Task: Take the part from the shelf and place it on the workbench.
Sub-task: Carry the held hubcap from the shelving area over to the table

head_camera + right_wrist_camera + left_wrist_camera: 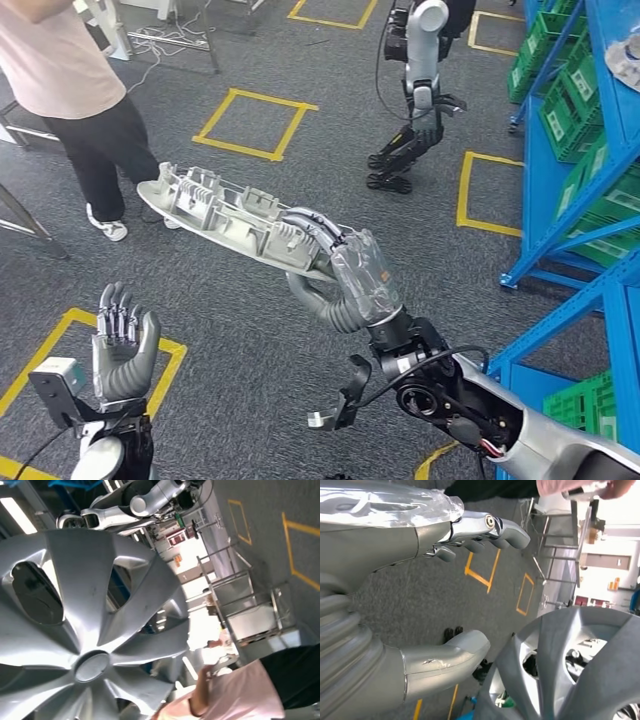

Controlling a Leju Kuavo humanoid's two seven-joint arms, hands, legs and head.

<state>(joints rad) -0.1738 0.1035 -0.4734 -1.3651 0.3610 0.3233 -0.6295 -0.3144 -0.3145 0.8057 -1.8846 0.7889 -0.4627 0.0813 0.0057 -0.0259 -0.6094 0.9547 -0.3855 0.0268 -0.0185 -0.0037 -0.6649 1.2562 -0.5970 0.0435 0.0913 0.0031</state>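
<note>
The fingers (313, 225) of the right hand (355, 285) are closed over the near rim of the part (226, 215), a silver wheel cover, with the thumb passing under it; so the part is held at one edge only and reaches out to the left, tilted steeply, above the floor, its ribbed back side turned upward. I judge this grip is chosen to carry the cover tilted up on edge, but the long free side could make it tip or slide in the hand. In the right wrist view the smooth spoked face of the part (90, 630) is seen very close.

The left hand (121, 345) holds nothing; its fingers (117, 312) are straight and a little apart, palm toward the camera, low beside the body. It seems to wait, perhaps ready to support the free edge.

Around: the blue shelf (585, 150) with green crates (566, 110) stands at the right, close to the right arm; a person (75, 100) in a pink top and dark trousers stands ahead at the left, near the far tip of the part; another robot (419, 80) stands further ahead. Yellow tape squares (253, 125) mark the grey floor. The person may stand in the way if the part swings left; I cannot tell where the workbench is.
</note>
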